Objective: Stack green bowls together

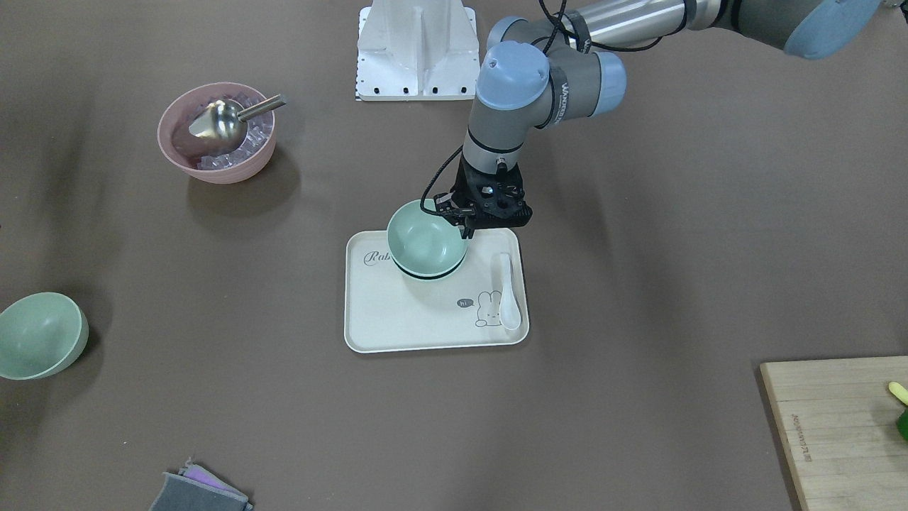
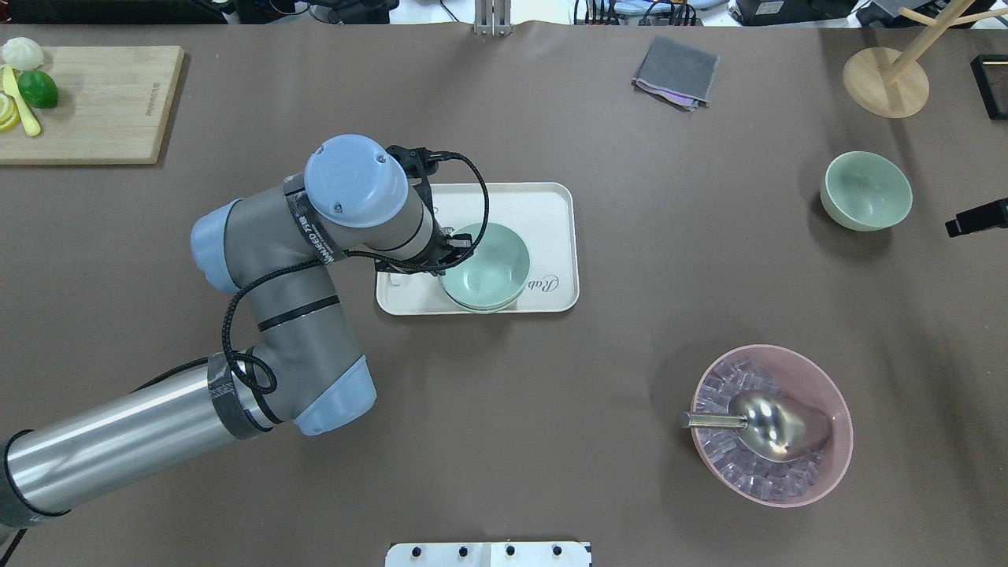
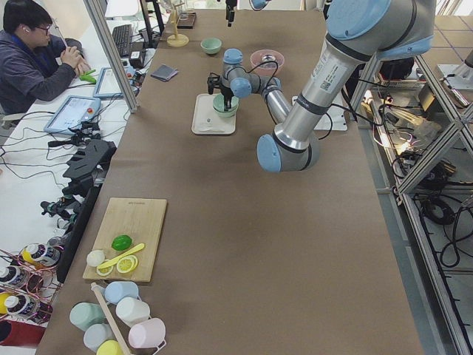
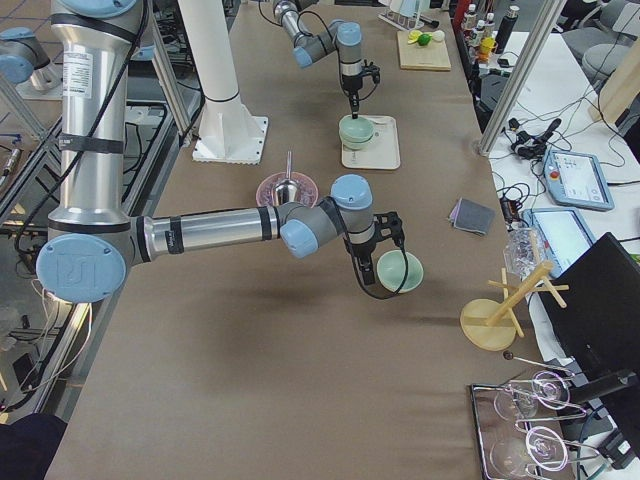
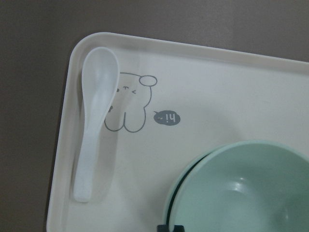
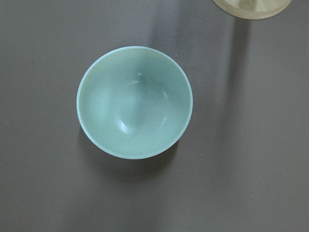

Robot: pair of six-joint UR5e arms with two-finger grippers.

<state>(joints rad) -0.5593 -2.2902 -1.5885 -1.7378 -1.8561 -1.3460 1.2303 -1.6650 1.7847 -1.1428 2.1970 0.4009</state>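
Two green bowls sit one in the other on the cream tray (image 1: pixel 425 328). The upper bowl (image 1: pixel 425 240) also shows from overhead (image 2: pixel 487 266) and in the left wrist view (image 5: pixel 241 193). There the lower bowl's rim (image 5: pixel 171 195) peeks out beside it, with a dark gap between them. My left gripper (image 1: pixel 468 226) is shut on the upper bowl's rim. The third green bowl (image 2: pixel 866 189) stands alone on the table, centred in the right wrist view (image 6: pixel 134 101). My right gripper (image 4: pixel 365 265) hangs beside it; I cannot tell whether it is open or shut.
A white spoon (image 1: pixel 508 291) lies on the tray. A pink bowl (image 2: pixel 836 394) holds ice cubes and a metal scoop. A cutting board (image 2: pixel 94 102) with fruit, a grey cloth (image 2: pixel 676 72) and a wooden stand (image 2: pixel 886 79) sit at the table's far side.
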